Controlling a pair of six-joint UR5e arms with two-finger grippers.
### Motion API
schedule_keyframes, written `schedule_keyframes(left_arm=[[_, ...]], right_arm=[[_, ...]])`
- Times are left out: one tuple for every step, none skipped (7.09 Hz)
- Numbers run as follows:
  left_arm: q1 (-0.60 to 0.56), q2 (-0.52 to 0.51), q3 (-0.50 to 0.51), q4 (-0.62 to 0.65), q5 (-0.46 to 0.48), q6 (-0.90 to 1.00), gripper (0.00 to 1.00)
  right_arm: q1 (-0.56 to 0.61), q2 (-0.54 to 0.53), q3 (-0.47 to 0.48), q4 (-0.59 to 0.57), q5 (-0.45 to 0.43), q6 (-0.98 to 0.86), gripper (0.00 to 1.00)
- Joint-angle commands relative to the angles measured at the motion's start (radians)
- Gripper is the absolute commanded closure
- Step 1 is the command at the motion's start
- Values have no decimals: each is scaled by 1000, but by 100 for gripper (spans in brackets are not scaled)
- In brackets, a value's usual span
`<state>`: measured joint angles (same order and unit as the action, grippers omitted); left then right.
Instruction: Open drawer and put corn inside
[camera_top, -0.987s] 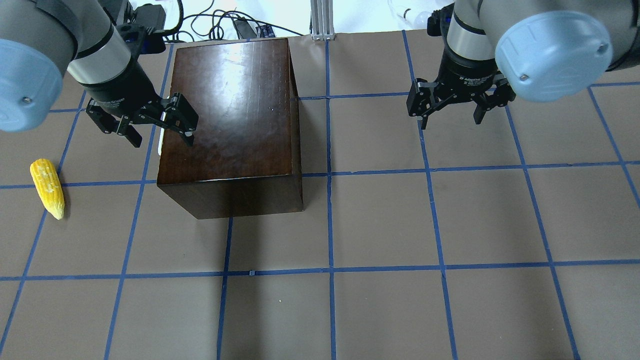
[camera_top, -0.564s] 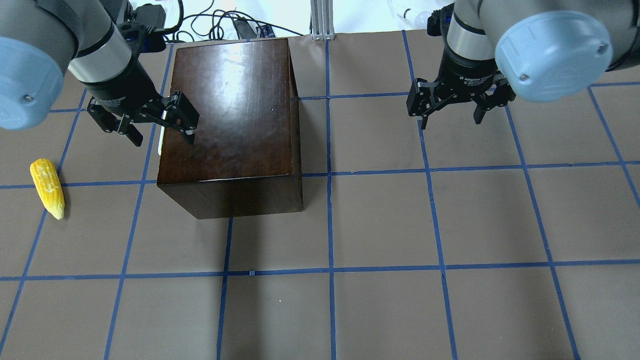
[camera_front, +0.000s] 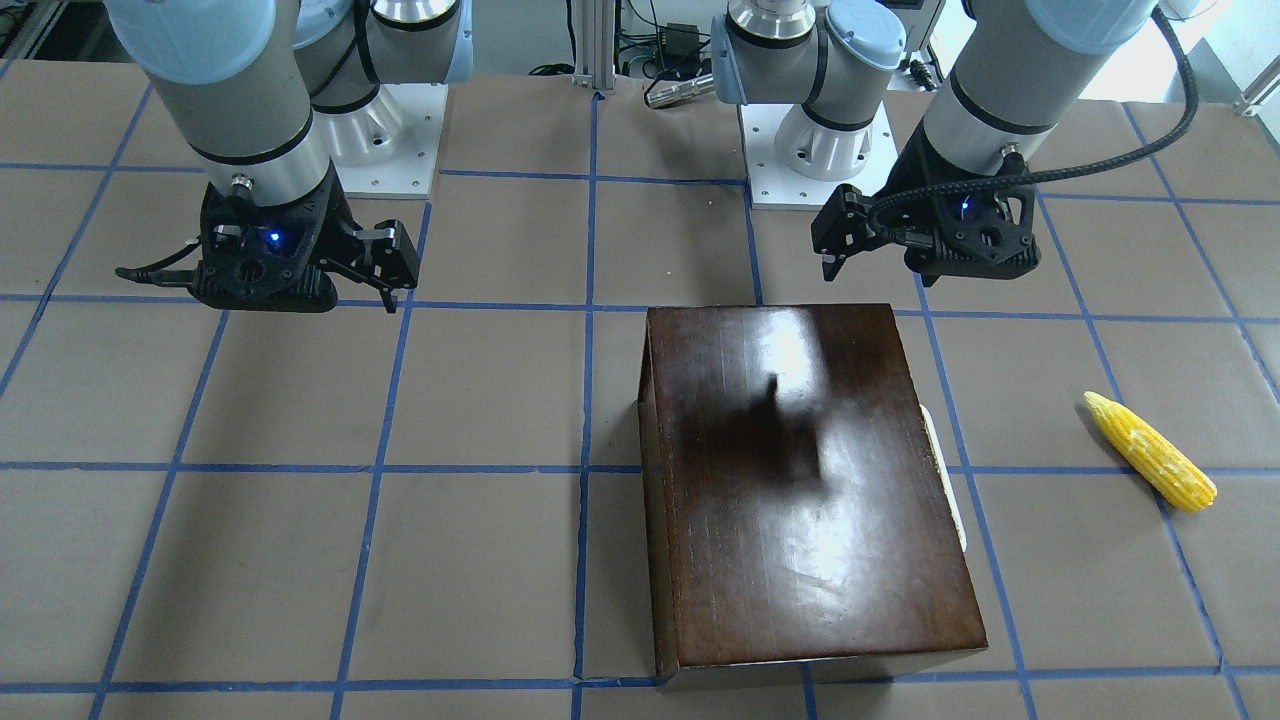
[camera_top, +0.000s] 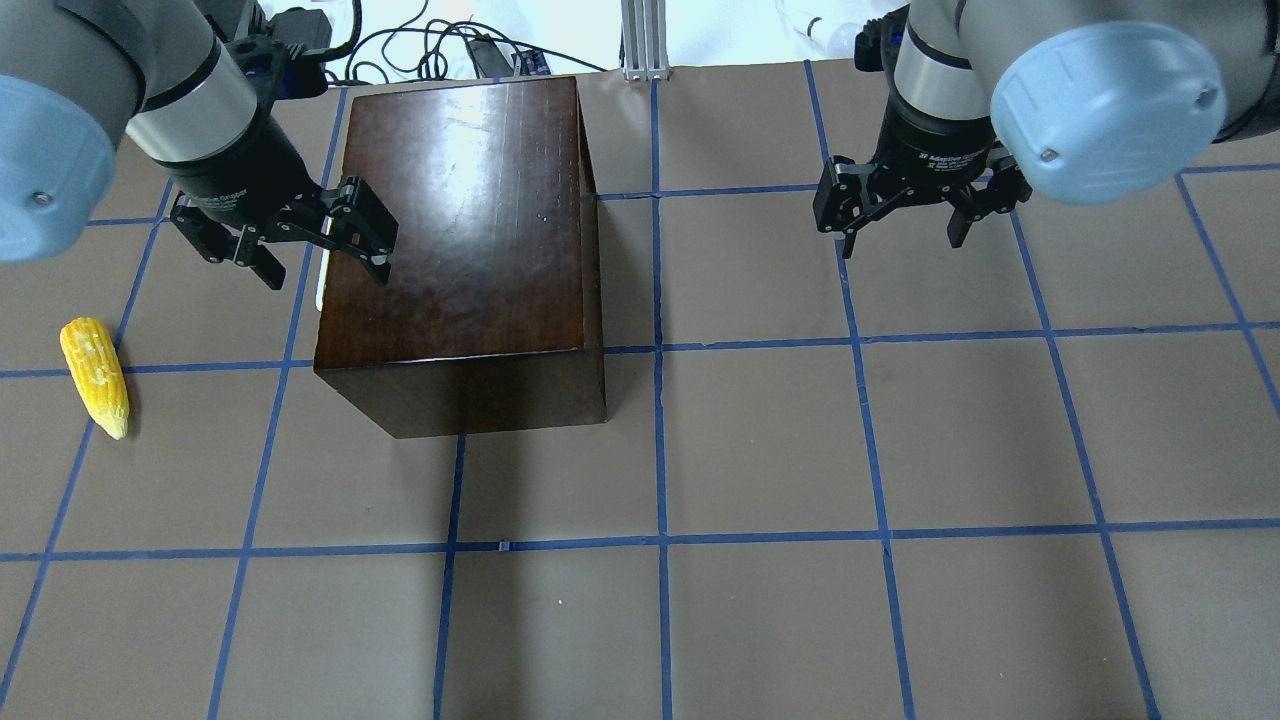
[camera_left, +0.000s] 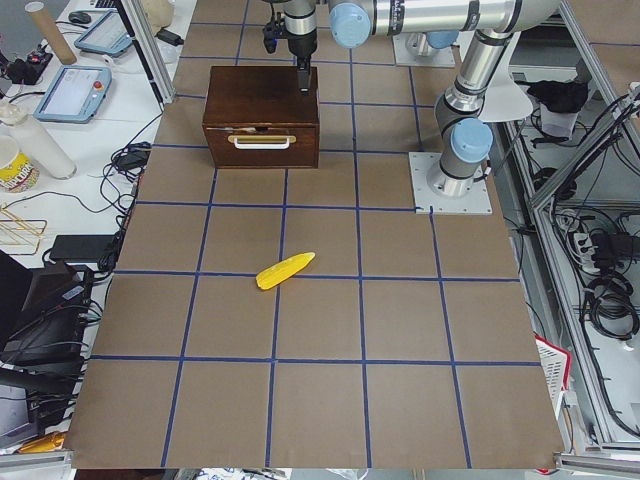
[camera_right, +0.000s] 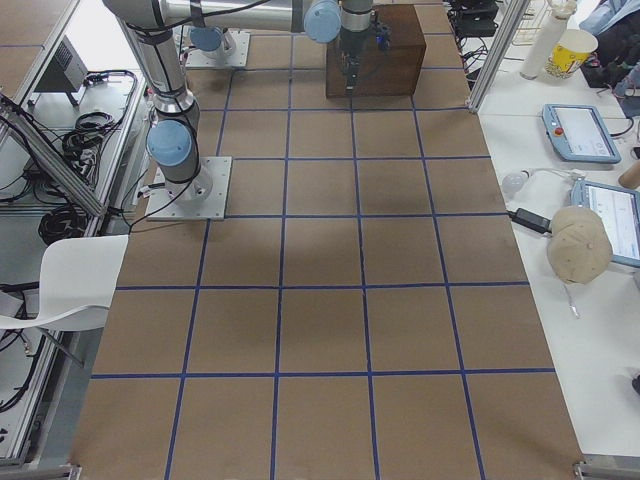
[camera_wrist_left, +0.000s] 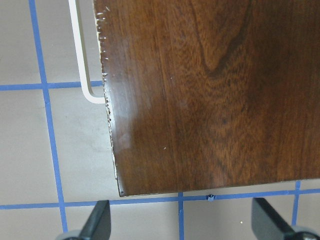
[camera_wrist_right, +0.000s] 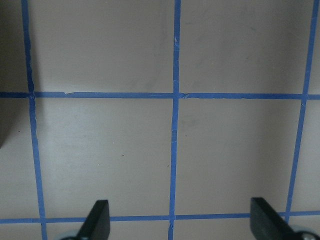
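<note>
The dark brown wooden box (camera_top: 460, 230) stands on the table with its drawer (camera_left: 225, 152) pushed in. The drawer's white handle (camera_top: 319, 285) sticks out on the box's left side and also shows in the left wrist view (camera_wrist_left: 80, 55). The yellow corn (camera_top: 95, 375) lies on the table left of the box, apart from it, and shows in the front view (camera_front: 1150, 450). My left gripper (camera_top: 325, 272) is open and empty, hovering over the box's left top edge above the handle. My right gripper (camera_top: 900, 240) is open and empty over bare table, right of the box.
The table (camera_top: 760, 450) is brown with blue tape grid lines. Cables and an aluminium post (camera_top: 645, 40) sit beyond the far edge behind the box. The arm bases (camera_front: 800, 150) stand on the robot's side of the table.
My left gripper has not moved, still open over the box's left edge. The right arm, the box and the corn have not moved.
</note>
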<state>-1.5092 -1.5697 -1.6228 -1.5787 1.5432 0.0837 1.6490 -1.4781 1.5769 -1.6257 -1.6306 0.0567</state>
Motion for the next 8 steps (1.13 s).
schedule_keyframes(left_arm=[[3, -7, -2, 14, -2, -13, 0], [3, 0, -8, 17, 8, -24, 0], [3, -7, -8, 38, 6, -39, 0], [4, -6, -8, 49, 9, -64, 0], [7, -12, -5, 52, 9, -64, 0], [7, -21, 1, 54, 9, -64, 0], [15, -15, 3, 52, 9, -65, 0], [39, -16, 10, 52, 9, -56, 0]], right_arm=[[0, -1, 0, 0, 0, 0, 0], [0, 1, 0, 1, 0, 0, 0], [0, 1, 0, 0, 0, 0, 0], [0, -1, 0, 1, 0, 0, 0], [0, -1, 0, 0, 0, 0, 0], [0, 1, 0, 0, 0, 0, 0], [0, -1, 0, 0, 0, 0, 0], [0, 1, 0, 1, 0, 0, 0]])
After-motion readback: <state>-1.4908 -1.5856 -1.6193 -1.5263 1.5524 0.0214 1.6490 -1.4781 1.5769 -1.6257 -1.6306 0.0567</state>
